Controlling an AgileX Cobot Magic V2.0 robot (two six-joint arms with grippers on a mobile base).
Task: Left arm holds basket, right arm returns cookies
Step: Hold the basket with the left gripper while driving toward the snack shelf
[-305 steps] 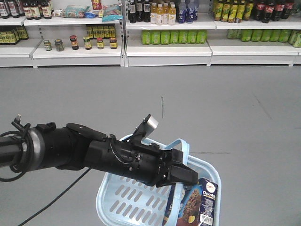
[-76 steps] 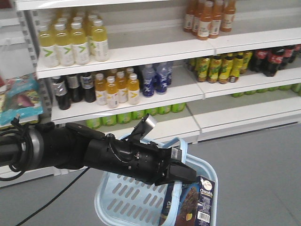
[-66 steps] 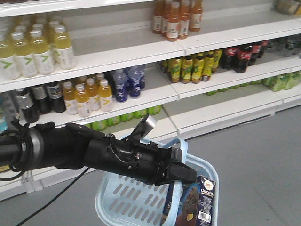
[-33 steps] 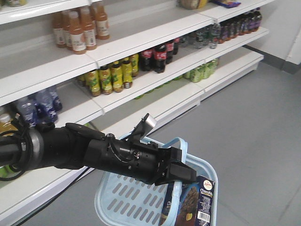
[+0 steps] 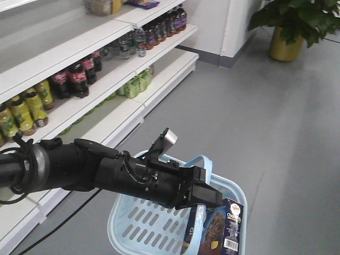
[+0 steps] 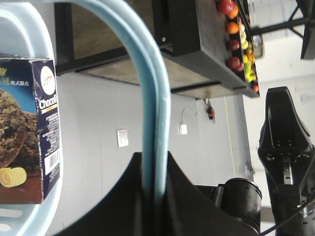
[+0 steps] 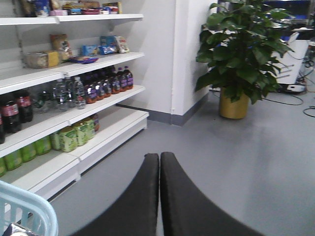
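The black left arm (image 5: 90,170) reaches in from the left, and its gripper (image 5: 210,196) is shut on the pale blue hoop handle (image 5: 204,162) of the light blue basket (image 5: 143,226). In the left wrist view the handle (image 6: 150,88) runs down between the shut left gripper (image 6: 155,158). The cookies (image 5: 220,231), a dark carton with a cookie picture, stand upright in the basket's right corner, also visible as the cookies (image 6: 27,128). My right gripper (image 7: 159,155) is shut on nothing, above the floor, with a corner of the basket (image 7: 34,211) at lower left.
White shelves (image 5: 79,50) with drink bottles (image 5: 74,79) run along the left. A white wall corner (image 7: 187,59) follows the shelf end, and beside it stands a large potted plant (image 7: 241,49) in a gold pot (image 7: 234,104). Grey floor (image 5: 265,117) spreads to the right.
The whole view has swung along the shelves to their end, bringing the wall corner, the plant and more floor into sight. Arm, basket and cookies keep the same pose.
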